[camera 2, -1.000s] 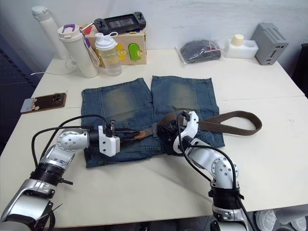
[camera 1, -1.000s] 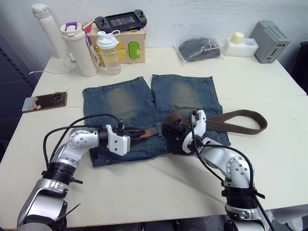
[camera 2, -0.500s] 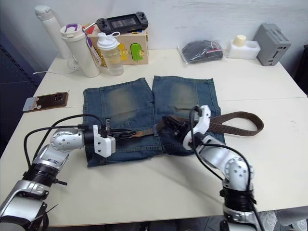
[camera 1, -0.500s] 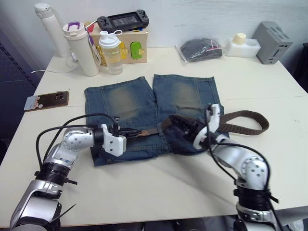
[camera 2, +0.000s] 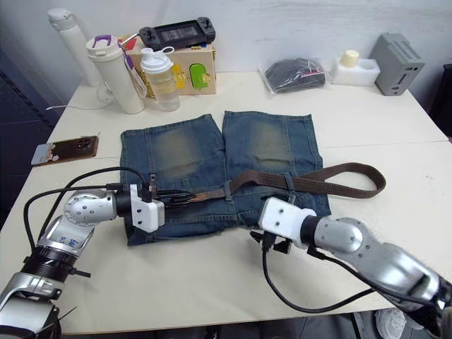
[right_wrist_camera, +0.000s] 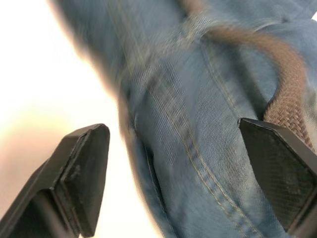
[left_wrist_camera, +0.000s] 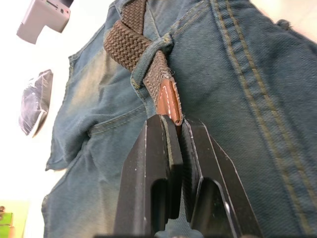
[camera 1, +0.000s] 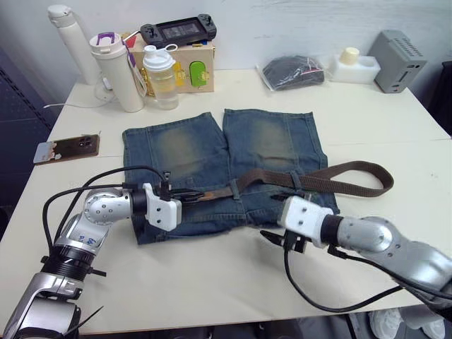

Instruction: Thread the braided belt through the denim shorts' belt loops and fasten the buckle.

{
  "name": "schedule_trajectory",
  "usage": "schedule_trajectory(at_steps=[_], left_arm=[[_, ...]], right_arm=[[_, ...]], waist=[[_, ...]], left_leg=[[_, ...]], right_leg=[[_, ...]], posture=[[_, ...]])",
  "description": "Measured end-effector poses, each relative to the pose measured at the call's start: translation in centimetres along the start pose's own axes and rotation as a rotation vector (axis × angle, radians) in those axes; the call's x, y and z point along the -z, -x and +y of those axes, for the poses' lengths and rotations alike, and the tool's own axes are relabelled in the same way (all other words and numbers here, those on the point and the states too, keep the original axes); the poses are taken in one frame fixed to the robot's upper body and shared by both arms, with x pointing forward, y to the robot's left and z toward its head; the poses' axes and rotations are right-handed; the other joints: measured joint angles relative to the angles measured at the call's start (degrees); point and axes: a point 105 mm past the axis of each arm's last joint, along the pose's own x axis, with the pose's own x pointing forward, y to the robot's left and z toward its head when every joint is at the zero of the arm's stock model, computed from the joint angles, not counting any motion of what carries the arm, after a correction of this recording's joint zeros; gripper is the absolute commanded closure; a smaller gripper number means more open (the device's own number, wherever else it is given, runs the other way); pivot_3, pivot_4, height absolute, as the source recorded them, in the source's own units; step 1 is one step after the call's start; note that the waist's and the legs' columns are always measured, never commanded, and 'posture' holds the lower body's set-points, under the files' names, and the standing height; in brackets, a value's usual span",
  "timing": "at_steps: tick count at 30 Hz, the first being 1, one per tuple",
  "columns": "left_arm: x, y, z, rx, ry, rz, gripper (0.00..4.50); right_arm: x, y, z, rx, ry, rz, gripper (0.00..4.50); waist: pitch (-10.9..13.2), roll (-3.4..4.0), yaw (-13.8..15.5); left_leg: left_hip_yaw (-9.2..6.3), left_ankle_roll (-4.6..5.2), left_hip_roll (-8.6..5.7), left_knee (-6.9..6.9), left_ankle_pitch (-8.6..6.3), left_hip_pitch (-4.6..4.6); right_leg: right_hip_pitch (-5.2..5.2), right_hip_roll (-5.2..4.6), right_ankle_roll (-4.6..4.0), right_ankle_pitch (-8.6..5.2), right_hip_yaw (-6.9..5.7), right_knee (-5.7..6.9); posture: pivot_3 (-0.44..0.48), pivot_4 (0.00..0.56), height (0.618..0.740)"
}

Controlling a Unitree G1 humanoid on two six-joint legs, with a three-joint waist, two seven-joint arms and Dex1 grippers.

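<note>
While the left end effector (left_wrist_camera: 179, 130) pinches its leather tip, the braided belt (camera 1: 332, 176) loops across faded denim shorts (camera 1: 183, 148).

- The denim shorts (camera 1: 222, 166) are faded blue woven cloth, matt, with yellowish worn patches and raised tan stitching along the seams.
- The braided belt (camera 1: 332, 178) is dark-brown woven webbing with a coarse, ribbed weave; its tip (left_wrist_camera: 168, 101) is smooth tan leather with pale stitching.
- The left gripper (left_wrist_camera: 179, 130) has matt black plastic fingers (left_wrist_camera: 158, 163) with smooth flat faces.
- The right gripper (right_wrist_camera: 181, 173) has black fingers; one pad (right_wrist_camera: 280, 168) has a fine cross-hatched texture.
- The worktop (camera 1: 212, 282) is smooth, pale cream and matt.
- The clear plastic bag (camera 1: 291, 72) looks glossy over a dark bundle.
</note>
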Motion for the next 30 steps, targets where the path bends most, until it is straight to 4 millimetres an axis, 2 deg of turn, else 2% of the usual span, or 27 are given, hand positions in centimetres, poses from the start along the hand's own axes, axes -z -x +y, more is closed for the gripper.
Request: schedule_trajectory(at_steps=[1,2,5,6,8,10,12,18,24,30], left_arm=[[0.1,0.1,0.0,-0.001,0.003,0.005,4.5],[0.0,0.1,0.1,-0.005,0.001,0.006,4.5],[0.0,0.1,0.1,-0.006,0.003,0.007,4.5],[0.0,0.1,0.1,-0.006,0.004,0.007,4.5],[-0.1,0.1,0.0,-0.007,0.006,0.006,4.5],[-0.2,0.1,-0.2,-0.009,0.006,0.004,4.5],[-0.3,0.0,-0.1,-0.01,0.001,0.001,4.5],[-0.3,0.0,-0.2,-0.005,-0.018,0.008,4.5],[-0.6,-0.1,-0.8,0.001,-0.043,0.004,4.5],[-1.1,-0.3,-0.6,-0.008,-0.068,-0.008,4.5]], right_arm=[[-0.1,-0.2,-0.1,0.012,0.067,-0.009,0.06],[-0.2,-0.4,-0.2,0.024,0.125,-0.015,0.29],[0.1,-0.9,-0.1,0.043,0.172,-0.016,1.28],[0.3,-1.1,0.1,0.046,0.171,-0.014,1.88],[0.7,-1.3,0.2,0.052,0.156,-0.006,2.71],[1.2,-1.5,0.1,0.065,0.124,0.013,3.8],[2.1,-1.2,-0.5,0.09,0.091,0.05,4.47],[7.3,1.2,-4.4,0.235,0.012,0.251,4.47],[11.6,4.2,-6.6,0.295,0.017,0.411,4.47],[12.1,4.6,-6.9,0.301,-0.006,0.423,4.47]], waist=[[0.0,0.0,0.04],[-0.02,-0.04,0.13],[-0.09,-0.16,0.2],[-0.1,-0.17,0.22],[-0.1,-0.17,0.28],[-0.1,-0.17,0.49],[-0.1,-0.16,1.12],[-0.09,-0.15,2.81],[-0.08,-0.14,3.1],[-0.08,-0.14,3.11]], left_leg=[[0.01,-0.02,0.01,-0.01,0.01,0.03],[-0.03,-0.05,0.04,0.0,0.03,0.09],[-0.09,-0.1,0.1,0.03,0.03,0.24],[-0.11,-0.11,0.1,0.05,0.03,0.29],[-0.15,-0.11,0.09,0.06,0.02,0.34],[-0.16,-0.12,0.07,0.09,0.02,0.35],[-0.18,-0.11,0.04,0.14,0.02,0.35],[-0.32,-0.02,-0.11,0.21,0.06,0.34],[-0.34,-0.03,-0.06,0.15,0.06,0.33],[-0.34,-0.03,-0.05,0.16,0.06,0.33]], right_leg=[[0.04,-0.01,0.0,0.0,0.0,-0.05],[0.14,0.01,0.0,0.0,-0.05,-0.07],[0.43,0.07,0.01,0.0,-0.12,-0.24],[0.51,0.06,0.01,0.0,-0.13,-0.25],[0.61,0.07,0.01,0.0,-0.14,-0.29],[0.65,0.06,0.01,0.01,-0.14,-0.3],[0.71,0.05,0.02,0.01,-0.14,-0.33],[0.93,0.03,0.08,0.05,-0.08,-0.59],[0.89,0.04,0.08,0.06,-0.13,-0.57],[0.9,0.04,0.09,0.06,-0.14,-0.58]], posture=[[0.0,0.15,0.682],[0.0,0.15,0.682],[0.0,0.15,0.682],[0.0,0.15,0.682],[0.0,0.15,0.682],[0.0,0.15,0.682],[0.0,0.15,0.682],[0.0,0.15,0.682],[0.0,0.15,0.682],[0.0,0.15,0.682]])
